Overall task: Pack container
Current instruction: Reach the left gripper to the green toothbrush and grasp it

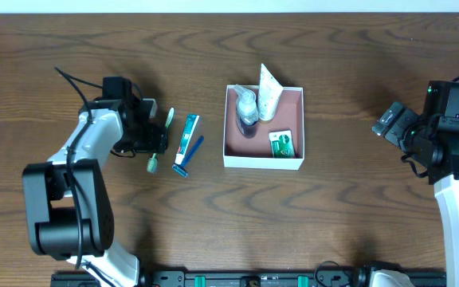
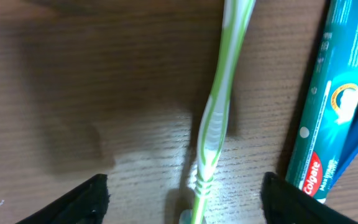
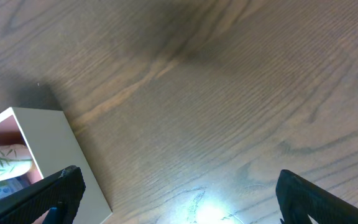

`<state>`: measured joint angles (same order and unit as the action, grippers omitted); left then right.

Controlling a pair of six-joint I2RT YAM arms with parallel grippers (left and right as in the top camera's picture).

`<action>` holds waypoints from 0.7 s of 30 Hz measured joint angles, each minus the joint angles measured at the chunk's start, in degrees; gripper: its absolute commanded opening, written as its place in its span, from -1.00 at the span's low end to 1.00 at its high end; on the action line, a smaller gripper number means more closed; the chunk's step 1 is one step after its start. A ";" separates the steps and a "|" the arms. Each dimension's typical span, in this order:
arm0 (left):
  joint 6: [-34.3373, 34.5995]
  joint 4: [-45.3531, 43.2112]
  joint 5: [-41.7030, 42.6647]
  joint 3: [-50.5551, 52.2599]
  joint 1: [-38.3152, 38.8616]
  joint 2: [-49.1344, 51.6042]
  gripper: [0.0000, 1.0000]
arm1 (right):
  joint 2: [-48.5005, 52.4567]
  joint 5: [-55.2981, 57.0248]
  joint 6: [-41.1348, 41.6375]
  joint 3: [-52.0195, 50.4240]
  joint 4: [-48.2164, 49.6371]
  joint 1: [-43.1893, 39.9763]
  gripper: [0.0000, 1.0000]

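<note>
The container (image 1: 263, 162) stands at the table's middle, white walls and pink inside. It holds a clear bottle (image 1: 247, 109), a white tube (image 1: 270, 92) and a green packet (image 1: 281, 143). A green-and-white toothbrush (image 1: 153, 163) lies left of it, next to a Colgate toothpaste box (image 1: 190, 130) and a blue-handled item (image 1: 191, 151). My left gripper (image 1: 156, 132) is open, low over the toothbrush (image 2: 216, 112), one finger on each side (image 2: 188, 202). The toothpaste box (image 2: 325, 106) lies just right of it. My right gripper (image 1: 392, 122) is open and empty (image 3: 185, 199), right of the container's corner (image 3: 55, 146).
Bare dark wood lies between the container and the right arm. A black rail (image 1: 253, 279) runs along the table's front edge. The left arm's base (image 1: 161, 278) stands at the front left.
</note>
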<state>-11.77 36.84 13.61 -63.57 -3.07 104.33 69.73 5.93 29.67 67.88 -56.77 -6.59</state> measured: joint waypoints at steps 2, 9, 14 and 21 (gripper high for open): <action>-1.42 -0.39 0.00 0.00 0.74 0.72 0.25 | 0.00 0.00 0.00 0.00 0.00 0.00 0.98; -6.56 -1.70 -3.43 0.00 6.19 1.46 0.20 | 0.00 0.00 0.00 0.00 0.00 0.00 0.98; -7.54 -2.54 -7.52 0.00 8.74 1.99 0.17 | 0.00 -0.02 0.00 0.00 0.00 0.00 0.99; -5.79 -3.30 -9.55 0.00 7.67 2.08 0.01 | 0.00 -0.02 0.00 0.00 0.00 0.00 0.98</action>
<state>-17.56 33.54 4.05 -63.57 4.60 106.41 69.73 5.91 29.67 67.88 -56.77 -6.59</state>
